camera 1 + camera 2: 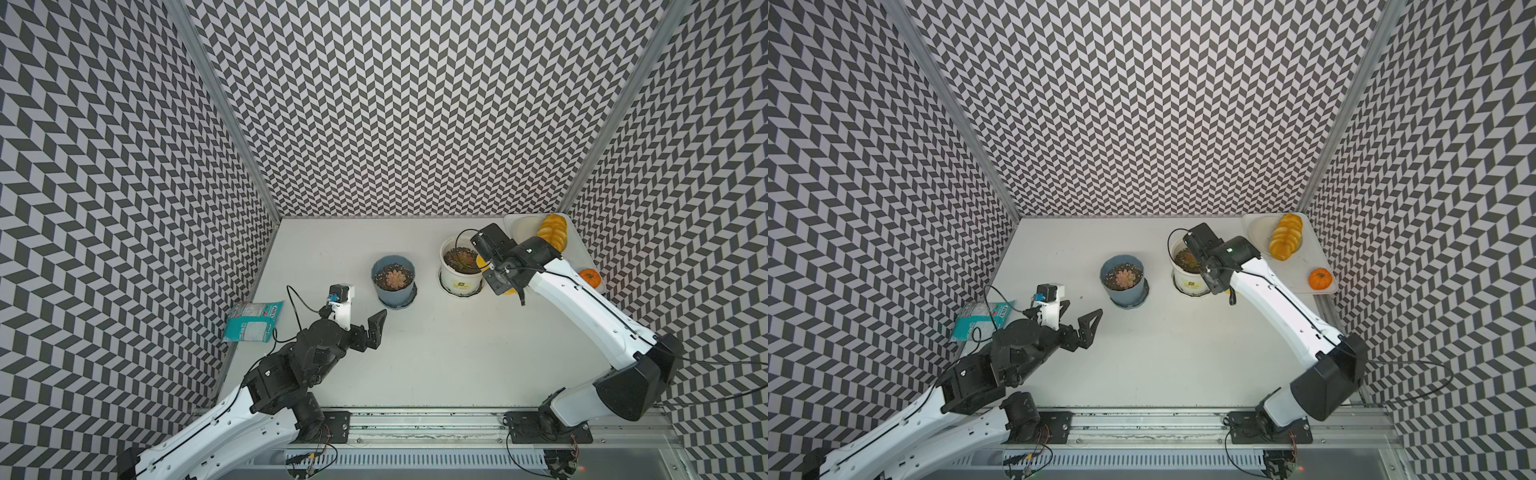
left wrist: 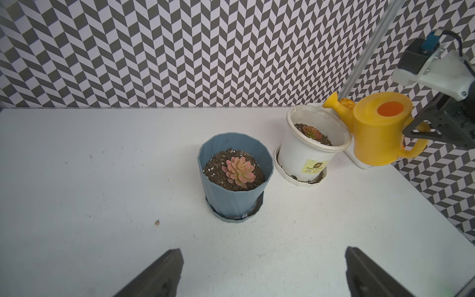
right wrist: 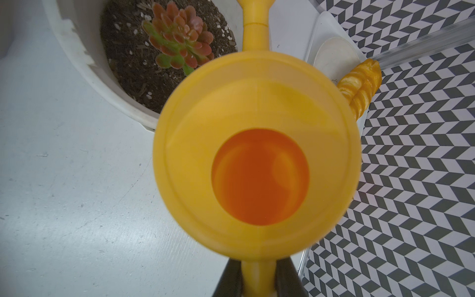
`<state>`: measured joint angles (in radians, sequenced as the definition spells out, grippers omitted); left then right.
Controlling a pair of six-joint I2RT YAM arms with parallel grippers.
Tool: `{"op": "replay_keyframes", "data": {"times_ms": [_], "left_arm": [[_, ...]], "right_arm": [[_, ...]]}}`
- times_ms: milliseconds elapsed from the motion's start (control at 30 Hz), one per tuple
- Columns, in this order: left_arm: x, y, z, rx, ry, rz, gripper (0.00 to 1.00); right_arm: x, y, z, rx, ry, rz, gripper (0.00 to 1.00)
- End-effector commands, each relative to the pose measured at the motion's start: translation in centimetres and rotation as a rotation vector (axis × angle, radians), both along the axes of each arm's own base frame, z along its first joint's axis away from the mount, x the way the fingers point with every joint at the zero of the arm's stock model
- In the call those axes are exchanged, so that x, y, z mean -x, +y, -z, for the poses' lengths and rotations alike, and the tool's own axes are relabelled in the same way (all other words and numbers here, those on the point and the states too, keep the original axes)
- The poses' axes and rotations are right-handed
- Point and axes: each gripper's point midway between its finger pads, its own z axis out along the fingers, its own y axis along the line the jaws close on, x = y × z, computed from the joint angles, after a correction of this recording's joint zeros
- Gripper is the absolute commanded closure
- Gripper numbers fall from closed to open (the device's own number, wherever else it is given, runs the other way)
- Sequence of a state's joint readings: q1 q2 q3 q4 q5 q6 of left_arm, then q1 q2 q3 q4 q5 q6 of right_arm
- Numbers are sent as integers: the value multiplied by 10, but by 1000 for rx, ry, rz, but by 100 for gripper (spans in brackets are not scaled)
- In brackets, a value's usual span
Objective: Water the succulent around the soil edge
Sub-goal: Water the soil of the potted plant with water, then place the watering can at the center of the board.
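Now, right claw: clenched on the handle of the yellow watering can; both fingers are seen pressed vs. the handle's sides in the right wrist view.
Watering can pos.: just beside the white pot, on the side twd. the tray. The body is seen roughly upright w/ the round opening facing up. The base is lifted clear of the tabletop.
Spout: run alongside the white pot's rim at its far side. The head is seen at abt. rim level in the left wrist view and is cut off by the frame edge in the right wrist view.
White pot: stood on a white saucer, right of centre on the tabletop. A reddish-green succulent is set in dark soil, w/ bare soil shown all round it.
Blue pot: stood on a blue saucer, near the white pot but not touching. A pink succulent is set mid-soil.
Left claw: released, fingers spread wide w/ nothing btw. them. It is pointed twd. the blue pot, short of it, and well apart from the can.
Tray: placed in the back right corner. A braided loaf and a small orange pumpkin are laid on it, apart from each other.
Teal packet: laid at the tabletop's left edge by the wall, beside the left arm.
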<state>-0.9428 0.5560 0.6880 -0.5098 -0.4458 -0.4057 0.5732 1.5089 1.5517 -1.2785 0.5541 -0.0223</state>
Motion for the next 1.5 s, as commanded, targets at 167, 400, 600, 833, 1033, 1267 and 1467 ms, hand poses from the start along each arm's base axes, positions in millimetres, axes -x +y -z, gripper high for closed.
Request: {"op": "replay_keyframes", "data": {"times_ms": [167, 400, 600, 833, 1033, 1267, 1467], "left_arm": [[0, 0, -1, 7, -10, -4, 0], [0, 0, -1, 6, -10, -2, 0], [0, -1, 0, 6, -8, -1, 0], [0, 0, -2, 9, -12, -4, 0], [-1, 1, -3, 7, -14, -9, 0], [-1, 5, -4, 4, -20, -27, 0], [-2, 7, -5, 3, -23, -37, 0]], "right_arm": [[-13, 8, -34, -105, -171, 11, 100], [-1, 13, -49, -244, -223, 28, 100], [19, 41, -81, -593, -320, -23, 100], [69, 89, -111, -935, -356, -201, 100], [100, 108, -95, -1088, -305, -215, 100], [126, 123, -45, -1081, -213, -161, 100], [146, 129, -7, -1053, -175, -96, 100]]}}
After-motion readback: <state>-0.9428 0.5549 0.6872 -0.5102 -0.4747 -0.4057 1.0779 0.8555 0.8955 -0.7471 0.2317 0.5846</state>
